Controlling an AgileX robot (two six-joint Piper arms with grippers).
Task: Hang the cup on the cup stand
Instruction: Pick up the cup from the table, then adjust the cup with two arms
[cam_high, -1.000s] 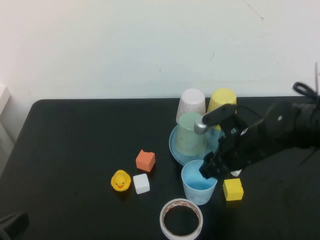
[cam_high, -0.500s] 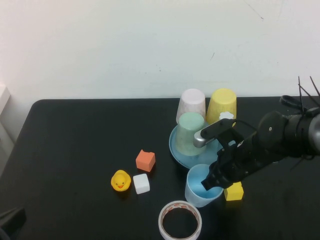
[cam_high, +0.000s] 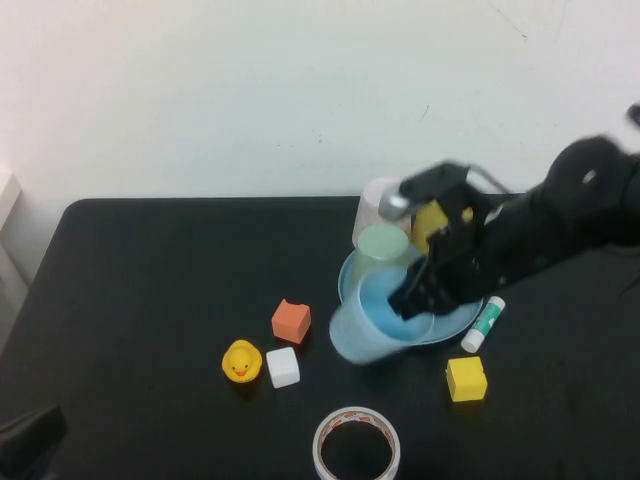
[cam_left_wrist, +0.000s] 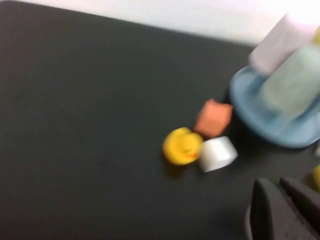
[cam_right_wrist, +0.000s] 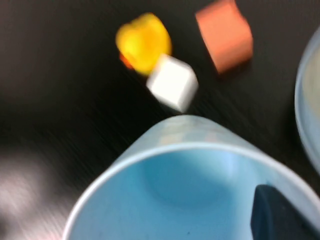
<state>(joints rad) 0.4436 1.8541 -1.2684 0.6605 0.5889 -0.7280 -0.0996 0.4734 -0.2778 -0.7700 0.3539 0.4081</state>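
So the cup (cam_high: 365, 325) is off the table now. A second ago it stood upright near the tape roll (cam_high: 356, 446); now it's tipped on its side in the air, mouth toward the right arm, hanging over the front edge of the cup stand (cam_high: 450, 328). The right gripper (cam_high: 412, 302) has clamped down on the cup's rim, one finger inside it, and lifted up and back toward the stand. With the arm out of the way, a glue stick (cam_high: 482, 324) shows beside the stand. The yellow block (cam_high: 466, 379), duck (cam_high: 241, 361), white block (cam_high: 283, 367) and orange block (cam_high: 291, 321) haven't budged. The mint cup (cam_high: 381, 243) sits upside down on the stand. The left gripper (cam_left_wrist: 280, 207) is parked high above the near left corner, closed, holding nothing. Black tabletop (cam_high: 150, 280), plain white wall (cam_high: 250, 90) behind it.
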